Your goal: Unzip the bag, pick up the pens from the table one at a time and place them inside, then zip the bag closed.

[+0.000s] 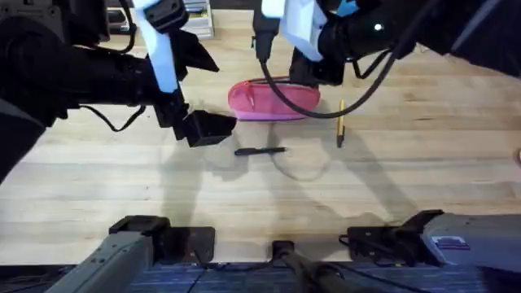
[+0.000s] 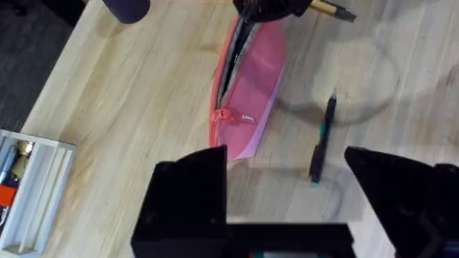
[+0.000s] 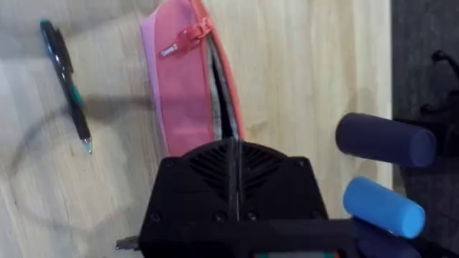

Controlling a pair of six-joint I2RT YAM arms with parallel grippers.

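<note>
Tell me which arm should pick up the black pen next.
Left, probably. Its gripper hangs open just beside the black pen, while the right gripper is shut at the pink bag's far end.

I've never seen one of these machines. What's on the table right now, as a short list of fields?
bag: pink pouch, zip partly open, grey lining showing
black pen: on the table, in front of the pouch
yellow pen: on the table, right of the pouch
left gripper: open, above the table near the pouch
right gripper: shut, at the pouch's opening
</note>
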